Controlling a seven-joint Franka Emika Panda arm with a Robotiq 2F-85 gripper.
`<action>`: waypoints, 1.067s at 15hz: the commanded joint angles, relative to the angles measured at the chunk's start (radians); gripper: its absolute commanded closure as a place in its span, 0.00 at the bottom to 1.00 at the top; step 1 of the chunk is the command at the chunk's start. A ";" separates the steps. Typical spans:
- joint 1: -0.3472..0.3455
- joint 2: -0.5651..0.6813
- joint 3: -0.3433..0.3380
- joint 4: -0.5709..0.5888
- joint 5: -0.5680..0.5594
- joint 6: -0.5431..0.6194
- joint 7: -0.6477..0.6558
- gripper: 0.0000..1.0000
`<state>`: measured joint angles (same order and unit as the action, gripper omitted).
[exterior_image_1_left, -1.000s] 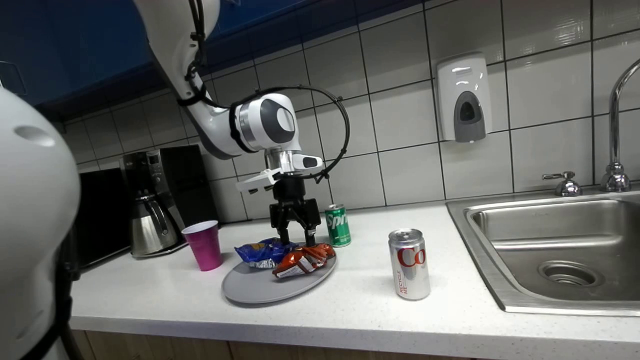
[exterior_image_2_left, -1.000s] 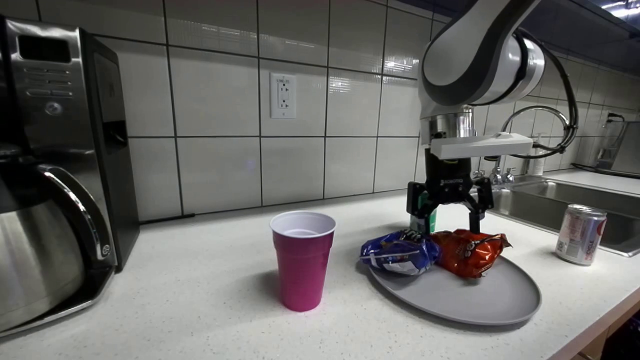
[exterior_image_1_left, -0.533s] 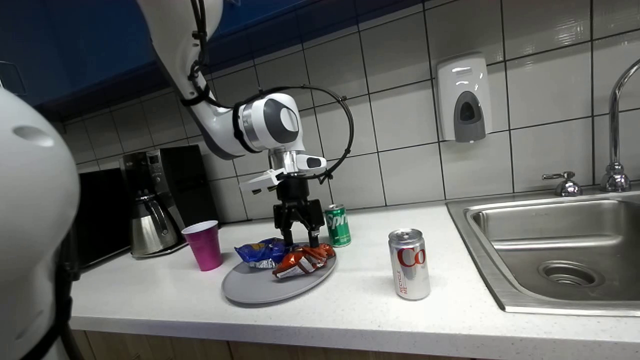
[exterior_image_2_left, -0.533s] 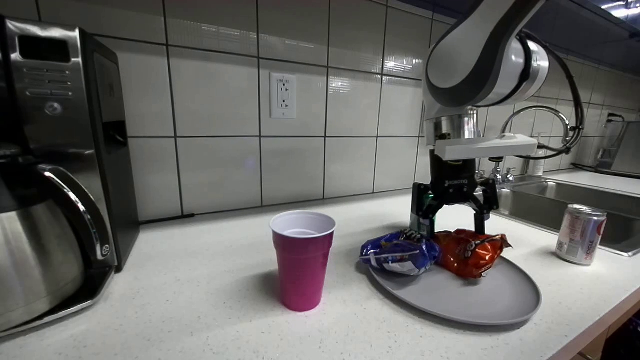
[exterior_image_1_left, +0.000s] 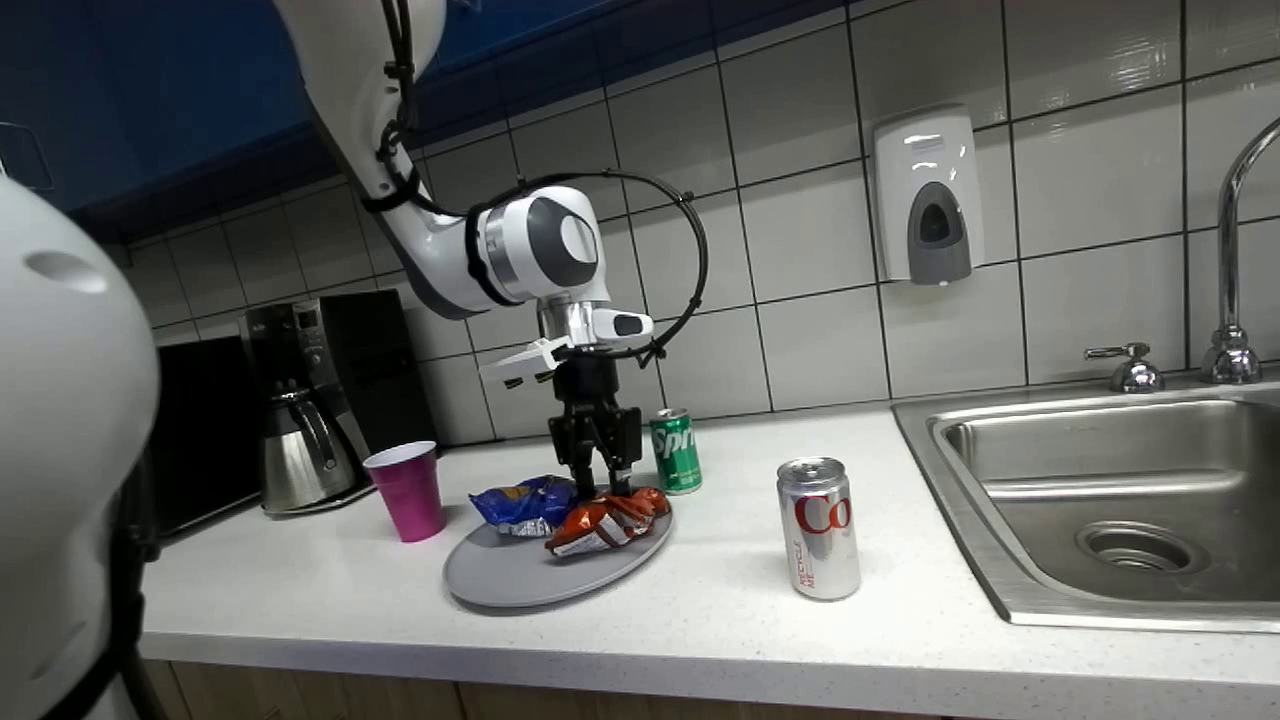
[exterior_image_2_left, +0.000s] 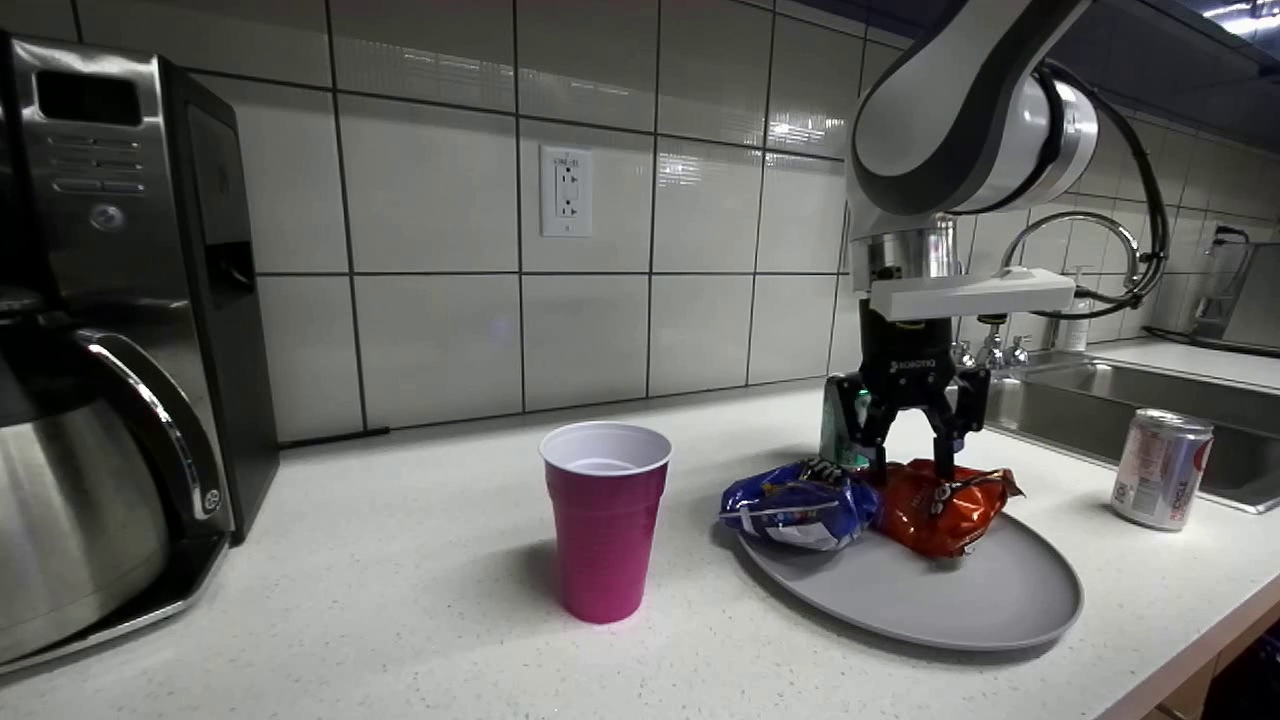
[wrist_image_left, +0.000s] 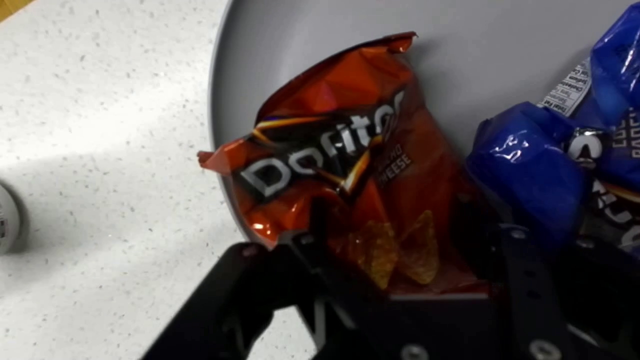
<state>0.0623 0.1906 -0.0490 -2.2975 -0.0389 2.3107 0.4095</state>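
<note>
A red Doritos bag (exterior_image_1_left: 605, 525) and a blue chip bag (exterior_image_1_left: 522, 505) lie side by side on a grey plate (exterior_image_1_left: 530, 578). Both bags show in the wrist view, red (wrist_image_left: 320, 150) in the middle and blue (wrist_image_left: 530, 155) at right. My gripper (exterior_image_1_left: 603, 490) points down over the red bag. In an exterior view the fingertips (exterior_image_2_left: 911, 470) reach its top. In the wrist view the fingers (wrist_image_left: 395, 225) stand apart on both sides of the red bag's lower part, the right finger close to the blue bag. The fingertips are dark, so contact is unclear.
A green Sprite can (exterior_image_1_left: 676, 455) stands behind the plate. A silver Coke can (exterior_image_1_left: 818, 530) stands between plate and sink (exterior_image_1_left: 968, 515). A pink cup (exterior_image_2_left: 605, 530) stands beside the plate. A coffee maker (exterior_image_1_left: 360, 370) stands by the tiled wall.
The arm has shifted slightly toward the sink side. The fingers have moved closer together over the red bag. The bags and plate have not visibly moved.
</note>
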 joint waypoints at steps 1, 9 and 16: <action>-0.014 -0.003 0.008 0.000 0.022 0.010 -0.025 0.66; -0.015 -0.001 0.008 -0.001 0.030 0.016 -0.024 1.00; -0.006 -0.059 0.010 -0.021 0.015 0.019 -0.010 1.00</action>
<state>0.0625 0.1827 -0.0486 -2.2963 -0.0321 2.3204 0.4095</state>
